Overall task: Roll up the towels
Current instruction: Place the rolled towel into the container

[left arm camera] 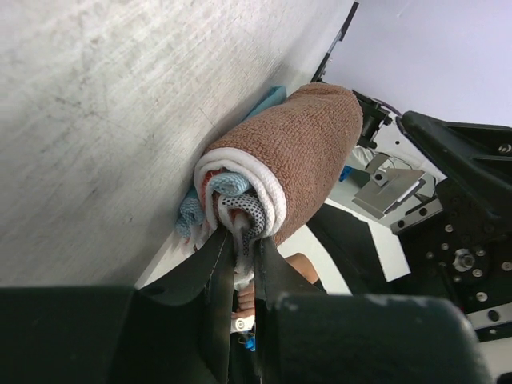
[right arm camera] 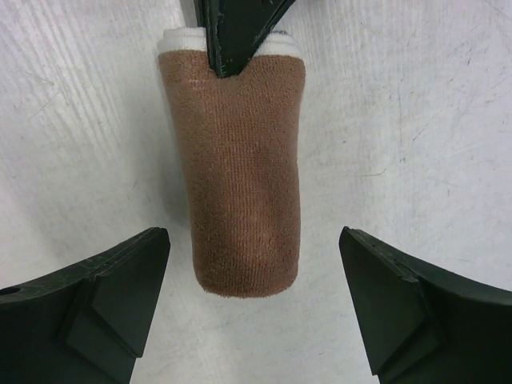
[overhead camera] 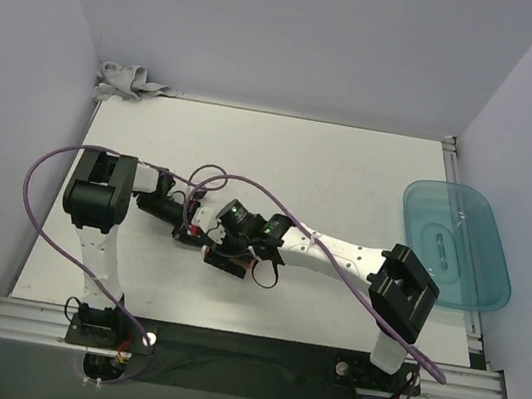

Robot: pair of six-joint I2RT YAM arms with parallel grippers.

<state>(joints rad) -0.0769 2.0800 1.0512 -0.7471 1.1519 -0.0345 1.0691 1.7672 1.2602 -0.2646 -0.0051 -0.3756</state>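
Left wrist: rust-brown towel (left arm camera: 308,152) coil (white-lined)

I find no legible text, label, brand, number or sign in any view. Rust-brown towel (right arm camera: 240,168): plain terry, no tag lettering I can read. Arm housings (overhead camera: 97,195) and teal tray (overhead camera: 456,245): too small in top view for me to read any marking. Metal plate (left arm camera: 388,188) in left wrist view: looks blank to me.
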